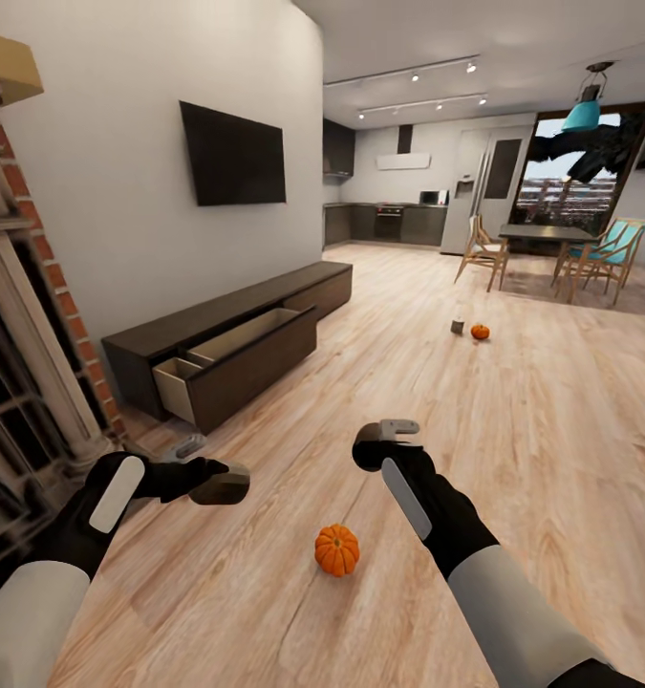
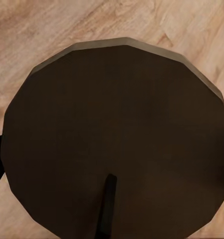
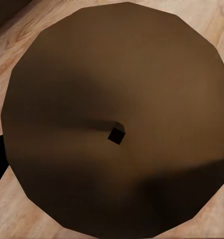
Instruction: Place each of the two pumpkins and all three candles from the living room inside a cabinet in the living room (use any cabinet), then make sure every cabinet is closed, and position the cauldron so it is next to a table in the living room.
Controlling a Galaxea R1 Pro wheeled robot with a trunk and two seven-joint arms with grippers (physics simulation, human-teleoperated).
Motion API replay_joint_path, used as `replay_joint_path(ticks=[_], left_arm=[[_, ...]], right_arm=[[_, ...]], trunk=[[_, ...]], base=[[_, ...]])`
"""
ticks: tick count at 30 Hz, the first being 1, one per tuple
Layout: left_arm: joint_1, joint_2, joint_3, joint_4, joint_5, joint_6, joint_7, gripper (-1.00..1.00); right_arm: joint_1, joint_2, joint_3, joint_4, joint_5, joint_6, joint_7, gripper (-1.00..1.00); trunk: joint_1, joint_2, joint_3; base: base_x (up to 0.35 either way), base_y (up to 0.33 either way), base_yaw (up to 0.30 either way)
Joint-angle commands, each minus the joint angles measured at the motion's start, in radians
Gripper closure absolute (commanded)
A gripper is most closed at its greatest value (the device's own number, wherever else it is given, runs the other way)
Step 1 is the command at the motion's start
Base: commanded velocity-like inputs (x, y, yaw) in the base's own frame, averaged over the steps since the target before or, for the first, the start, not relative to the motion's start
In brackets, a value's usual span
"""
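My left gripper (image 1: 207,474) is shut on a grey-tan candle (image 1: 223,485), whose flat top and wick loom close in the left wrist view (image 2: 117,129). My right gripper (image 1: 389,438) is shut on a second candle (image 1: 368,449), its top and wick dot seen close in the right wrist view (image 3: 117,94). An orange pumpkin (image 1: 336,549) lies on the floor between my arms. Farther off on the floor sit another pumpkin (image 1: 480,332) and a third candle (image 1: 458,327). The dark-brown cabinet (image 1: 293,296) runs along the left wall, and its near drawer (image 1: 246,368) is pulled open.
A brick and black fireplace (image 1: 16,334) stands close on my left. A TV (image 1: 231,153) hangs above the cabinet. A dining table (image 1: 542,232) with chairs and a kitchen lie at the far end. Wood floor (image 1: 513,430) stretches ahead and right.
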Motion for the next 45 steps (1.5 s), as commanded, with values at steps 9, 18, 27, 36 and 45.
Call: replay_joint_path(ticks=[9,18,27,36,45], left_arm=[[0.000,0.000,0.000,0.000,0.000,0.000,-0.002,1.00],[0.000,0.000,0.000,-0.001,0.002,0.000,-0.003,1.00],[0.000,-0.010,0.000,0.000,0.003,0.000,-0.003,1.00],[0.000,-0.012,0.000,0.000,0.000,0.000,-0.003,1.00],[0.000,-0.012,0.001,0.001,0.000,0.000,-0.003,1.00]], right_arm=[[0.000,0.001,0.000,0.001,0.000,0.004,0.001,1.00],[0.000,0.001,0.000,0.001,-0.001,0.005,0.002,1.00],[0.000,0.003,0.000,0.002,-0.003,0.005,0.002,1.00],[-0.001,0.003,0.000,0.002,-0.004,0.005,0.003,1.00],[0.000,-0.007,-0.004,0.002,-0.099,0.001,0.007,1.00]], trunk=[[-0.035,0.063,0.021],[-0.058,0.105,0.027],[-0.058,0.105,0.012],[-0.058,0.105,-0.002],[-0.058,0.105,-0.014]], base=[[0.000,0.000,-0.195],[0.000,0.000,-0.124],[0.000,0.000,-0.085],[0.000,0.000,-0.081],[0.000,0.000,-0.149]])
